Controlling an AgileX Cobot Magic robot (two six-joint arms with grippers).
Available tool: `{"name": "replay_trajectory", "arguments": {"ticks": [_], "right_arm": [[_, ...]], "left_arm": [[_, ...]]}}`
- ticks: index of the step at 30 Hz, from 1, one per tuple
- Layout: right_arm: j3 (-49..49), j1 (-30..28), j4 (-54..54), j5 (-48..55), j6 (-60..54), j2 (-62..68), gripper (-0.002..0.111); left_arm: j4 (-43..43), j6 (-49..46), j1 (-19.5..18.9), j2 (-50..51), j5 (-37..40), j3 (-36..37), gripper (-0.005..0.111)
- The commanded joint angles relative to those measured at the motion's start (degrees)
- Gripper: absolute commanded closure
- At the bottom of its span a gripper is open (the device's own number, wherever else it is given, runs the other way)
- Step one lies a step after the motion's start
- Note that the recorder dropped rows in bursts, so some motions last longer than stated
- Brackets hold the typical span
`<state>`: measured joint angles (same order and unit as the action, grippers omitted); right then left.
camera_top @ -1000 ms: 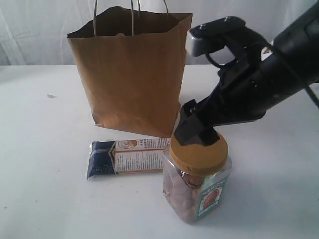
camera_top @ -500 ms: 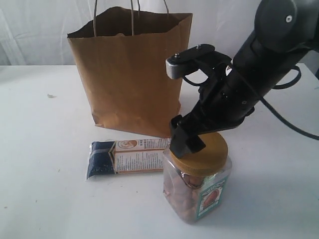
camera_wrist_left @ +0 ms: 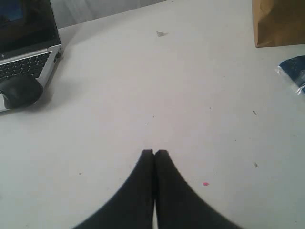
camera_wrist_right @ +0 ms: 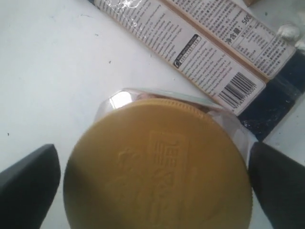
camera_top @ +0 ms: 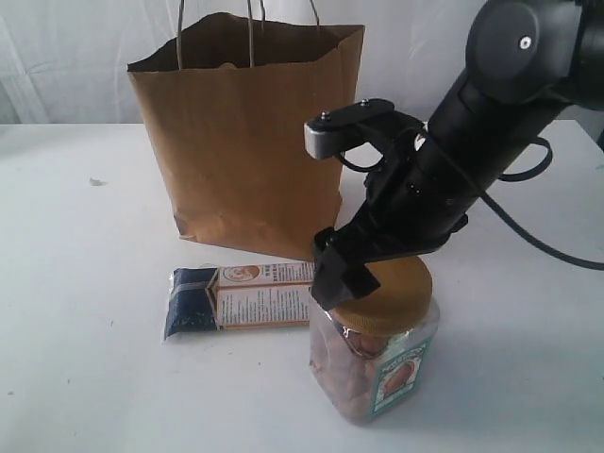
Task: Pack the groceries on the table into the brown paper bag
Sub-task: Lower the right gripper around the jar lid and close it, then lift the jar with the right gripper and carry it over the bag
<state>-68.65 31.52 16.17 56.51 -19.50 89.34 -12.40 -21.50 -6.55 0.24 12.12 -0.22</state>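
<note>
The right claw (camera_wrist_right: 152, 167) stands spread wide and grips nothing; its two dark fingers (camera_wrist_right: 28, 186) flank the wide mustard-yellow lid (camera_top: 401, 283) of the clear jar (camera_top: 373, 363), one on each side, and I cannot tell whether either pad touches the rim. The lid sits directly under the claw and centred between the fingers, with only a narrow margin on each side. The jar looks like rigid clear plastic packed with brownish nuts, so it probably has real weight for its size, will not crush, and has smooth walls that could slip. The lid's ribbed edge, or the shoulder just below it, seems the best place to take hold, squarely across the widest part. A grip on the lid alone depends on the cap being screwed tight. The jar stands upright on the white counter (camera_top: 85, 359), near and right of centre. The long navy-orange packet (camera_top: 241, 297) lies flat just to its left, its end against or nearly against the jar's side. Farther back, the brown paper bag (camera_top: 250, 142) stands upright and open-topped, its right corner just behind the jar, so the lift has to clear a tall rim. Well off to the left, the left claw (camera_wrist_left: 155, 155) is clenched on nothing above bare counter.
</note>
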Motion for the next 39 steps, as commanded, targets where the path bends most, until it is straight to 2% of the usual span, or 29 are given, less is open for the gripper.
{"name": "replay_trajectory", "arguments": {"ticks": [1, 6, 12, 18, 20, 23, 29, 31, 34, 39], "right_arm": [[-1.9, 0.1, -0.4, 1.6, -0.8, -0.2, 0.003], [-2.1, 0.2, -0.5, 3.9, -0.8, 0.2, 0.003], [-2.1, 3.2, -2.6, 5.1, -0.8, 0.7, 0.003], [-2.1, 5.2, -14.1, 5.7, 6.5, 0.9, 0.003], [-2.1, 5.6, -16.2, 6.1, 7.5, 0.9, 0.007], [-2.1, 6.1, -16.2, 6.5, 8.1, 0.9, 0.021], [-3.7, 6.2, -16.2, 10.0, 9.2, 0.0, 0.072], [-5.8, 6.2, -16.5, 13.0, 9.2, -1.3, 0.078], [-10.2, 6.2, -19.4, 13.5, 9.2, -4.2, 0.079], [-17.1, 6.1, -33.6, 13.5, 13.1, -10.4, 0.079]], "left_arm": [[-0.1, 0.0, -0.1, -0.2, -0.1, 0.2, 0.107], [-0.1, 0.0, -0.1, -0.2, -0.1, 0.2, 0.107], [-0.1, 0.0, -0.1, -0.2, -0.1, 0.2, 0.107], [-0.1, 0.0, -0.1, -0.2, -0.1, 0.2, 0.107], [-0.1, 0.0, -0.1, -0.2, -0.1, 0.2, 0.107], [-0.1, 0.0, -0.1, -0.2, -0.1, 0.2, 0.107], [-0.1, 0.0, -0.1, -0.2, -0.1, 0.2, 0.107], [-0.1, 0.0, -0.1, -0.2, -0.1, 0.2, 0.107], [-0.1, 0.0, -0.1, -0.2, -0.1, 0.2, 0.107], [-0.1, 0.0, -0.1, -0.2, -0.1, 0.2, 0.107]]}}
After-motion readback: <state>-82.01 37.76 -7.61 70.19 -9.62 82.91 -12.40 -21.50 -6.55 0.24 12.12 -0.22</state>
